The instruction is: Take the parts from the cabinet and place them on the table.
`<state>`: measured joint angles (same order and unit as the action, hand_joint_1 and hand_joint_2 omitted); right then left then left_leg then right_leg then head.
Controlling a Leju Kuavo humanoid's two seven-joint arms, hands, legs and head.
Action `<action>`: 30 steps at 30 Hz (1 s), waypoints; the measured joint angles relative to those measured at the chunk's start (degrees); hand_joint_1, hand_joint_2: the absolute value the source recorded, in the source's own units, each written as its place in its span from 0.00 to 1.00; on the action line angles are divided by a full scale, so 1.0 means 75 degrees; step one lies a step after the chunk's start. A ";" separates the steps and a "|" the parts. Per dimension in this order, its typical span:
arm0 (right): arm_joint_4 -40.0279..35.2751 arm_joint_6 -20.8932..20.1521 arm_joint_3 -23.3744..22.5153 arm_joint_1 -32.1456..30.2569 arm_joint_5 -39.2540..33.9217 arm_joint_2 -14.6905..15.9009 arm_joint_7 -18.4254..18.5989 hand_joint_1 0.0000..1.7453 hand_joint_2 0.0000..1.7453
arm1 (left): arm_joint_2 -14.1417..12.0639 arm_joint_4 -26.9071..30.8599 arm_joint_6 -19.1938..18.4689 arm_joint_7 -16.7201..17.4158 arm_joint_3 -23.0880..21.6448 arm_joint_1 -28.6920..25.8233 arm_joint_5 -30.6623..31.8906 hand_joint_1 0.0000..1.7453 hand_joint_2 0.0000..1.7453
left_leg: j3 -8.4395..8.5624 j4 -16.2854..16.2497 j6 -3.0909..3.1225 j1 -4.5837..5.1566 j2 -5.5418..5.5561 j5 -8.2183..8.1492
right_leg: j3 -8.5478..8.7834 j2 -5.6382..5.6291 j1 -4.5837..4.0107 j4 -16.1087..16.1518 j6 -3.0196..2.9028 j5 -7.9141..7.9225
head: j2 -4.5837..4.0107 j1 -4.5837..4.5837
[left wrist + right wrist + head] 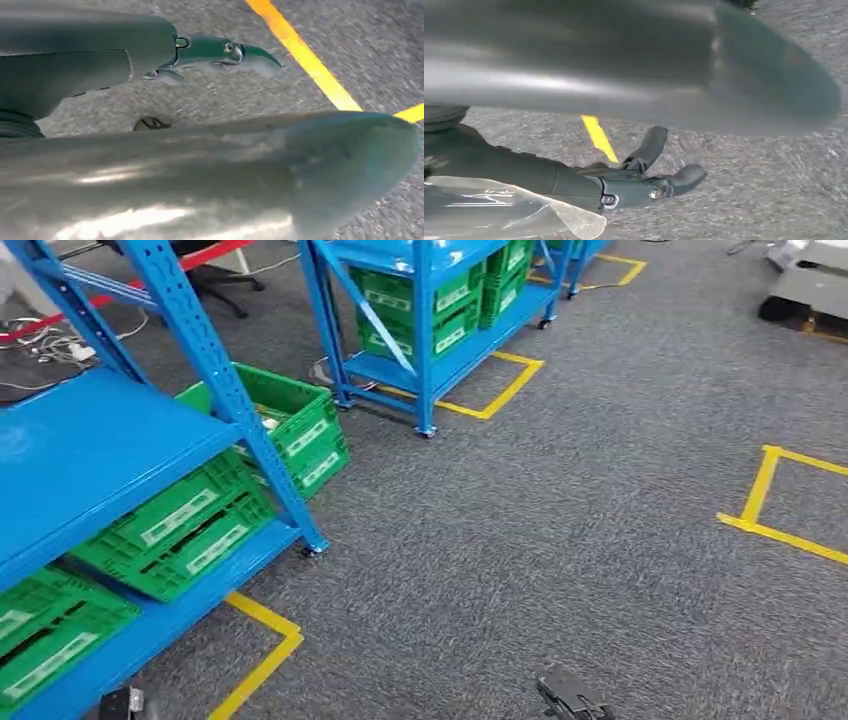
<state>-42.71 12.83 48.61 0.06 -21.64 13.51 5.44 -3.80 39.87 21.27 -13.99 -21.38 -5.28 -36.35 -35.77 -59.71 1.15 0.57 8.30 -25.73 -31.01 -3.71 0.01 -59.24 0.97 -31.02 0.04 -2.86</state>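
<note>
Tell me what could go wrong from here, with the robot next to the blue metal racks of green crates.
1. The clear plastic bag lies against the right hand, whose fingers look stretched out rather than wrapped around it. It might slip onto the grey carpet.
2. The blue metal rack stands close on the robot's left, and a green plastic crate juts past its post. The low-hanging left hand could clip either.

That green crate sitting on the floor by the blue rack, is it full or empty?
Not empty: the green crate beside the blue rack has something pale inside against its near wall. The rack's post hides the rest, so how full is unclear.
</note>
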 joint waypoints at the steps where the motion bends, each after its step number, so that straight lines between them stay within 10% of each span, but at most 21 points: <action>1: -0.0027 0.0000 -0.0021 0.0005 0.0009 -0.0003 0.0000 0.00 0.00 | -0.0006 0.0000 -0.0006 0.0000 0.0003 -0.0015 0.0006 0.00 0.00 | 0.0003 -0.0003 -0.0036 0.0041 0.0086 0.0006 | 0.0028 0.0097 0.0074 0.0122 -0.0096 0.0071 | 0.0000 0.0020; 4: -0.0067 -0.0012 -0.0064 0.0014 0.0027 -0.0012 0.0000 0.00 0.00 | 0.0009 0.0000 -0.0061 0.0000 0.0009 0.0019 0.0038 0.00 0.00 | -0.0377 -0.0846 -0.0189 0.0023 -0.0827 -0.0646 | 0.0108 0.0414 0.0058 0.0248 -0.0206 0.0134 | 0.0000 0.0108; 7: -0.0067 -0.0018 -0.0088 -0.0040 0.0027 -0.0012 0.0017 0.00 0.00 | 0.0020 0.0000 -0.0111 -0.0003 0.0009 0.0034 0.0044 0.00 0.00 | -0.0879 -0.2046 -0.0308 -0.0078 -0.1039 -0.1050 | 0.0111 0.0780 0.0050 0.0234 -0.0202 0.0109 | 0.0000 0.0116; 10: -0.0073 -0.0018 -0.0099 -0.0020 0.0032 -0.0012 0.0023 0.00 0.00 | 0.0015 0.0000 -0.0111 -0.0003 0.0012 0.0017 0.0047 0.00 0.00 | -0.0121 -0.0721 -0.0337 -0.0128 -0.1188 -0.0262 | 0.0144 0.1061 0.0052 0.0233 -0.0168 0.0087 | 0.0000 0.0119; 12: -0.0079 -0.0018 -0.0108 -0.0019 0.0047 -0.0012 0.0023 0.00 0.00 | 0.0018 0.0000 -0.0111 -0.0003 0.0020 0.0065 0.0044 0.00 0.00 | 0.0343 0.0124 -0.0259 0.0012 -0.1712 -0.0183 | 0.0178 0.1226 -0.0012 0.0225 -0.0103 0.0063 | 0.0000 0.0128; 16: -0.0093 -0.0018 -0.0108 0.0033 0.0088 -0.0012 0.0026 0.00 0.00 | 0.0017 -0.0003 -0.0114 -0.0009 0.0032 0.0042 0.0044 0.00 0.00 | 0.0276 0.0225 -0.0037 0.0009 -0.1383 -0.0060 | 0.0228 0.1506 -0.0009 0.0250 0.0043 0.0079 | 0.0000 0.0125; 19: -0.0111 -0.0018 -0.0111 0.0029 0.0091 -0.0009 0.0029 0.00 0.00 | 0.0023 -0.0003 -0.0128 -0.0009 0.0035 0.0096 0.0044 0.00 0.00 | 0.0194 0.0299 0.0148 -0.0046 -0.1167 0.0092 | -0.0131 0.0667 0.0047 -0.0607 0.0113 -0.0704 | 0.0000 0.0076; 22: -0.0108 -0.0015 -0.0114 -0.0011 0.0088 0.0000 0.0049 0.00 0.00 | 0.0020 -0.0006 -0.0134 -0.0009 0.0035 0.0113 0.0041 0.00 0.00 | 0.0013 0.0290 0.0147 -0.0025 -0.0892 0.0234 | -0.0699 0.0508 0.0052 -0.2075 0.0118 -0.1346 | 0.0000 0.0076; 25: -0.0108 -0.0018 -0.0114 -0.0004 0.0091 0.0000 0.0049 0.00 0.00 | 0.0023 -0.0009 -0.0134 -0.0009 0.0035 0.0107 0.0038 0.00 0.00 | -0.0158 0.0287 0.0077 -0.0023 -0.0575 0.0410 | 0.0028 0.0452 0.0075 -0.0922 0.0077 -0.0631 | 0.0000 0.0079; 27: -0.0108 -0.0018 -0.0143 0.0028 0.0094 0.0000 0.0050 0.00 0.00 | 0.0023 -0.0009 -0.0137 -0.0006 0.0035 0.0125 0.0038 0.00 0.00 | -0.0251 0.0273 -0.0009 -0.0029 -0.0391 0.0531 | 0.0766 -0.0102 0.0112 0.0429 0.0048 -0.0437 | 0.0000 0.0079; 30: -0.0108 -0.0021 -0.0146 0.0035 0.0091 0.0000 0.0064 0.00 0.00 | 0.0017 -0.0012 -0.0137 -0.0006 0.0038 0.0120 0.0041 0.00 0.00 | -0.0314 0.0289 -0.0150 -0.0034 -0.0179 0.0727 | 0.0650 -0.0034 0.0052 0.0363 -0.0024 -0.0271 | 0.0000 0.0102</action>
<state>-43.52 12.68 47.52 0.32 -20.96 13.51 5.92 -3.67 39.78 20.24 -14.03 -21.09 -4.37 -36.04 -38.12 -57.55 0.02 0.31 6.96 -20.28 -26.14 -3.97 0.40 -56.52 0.79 -33.05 0.04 -2.10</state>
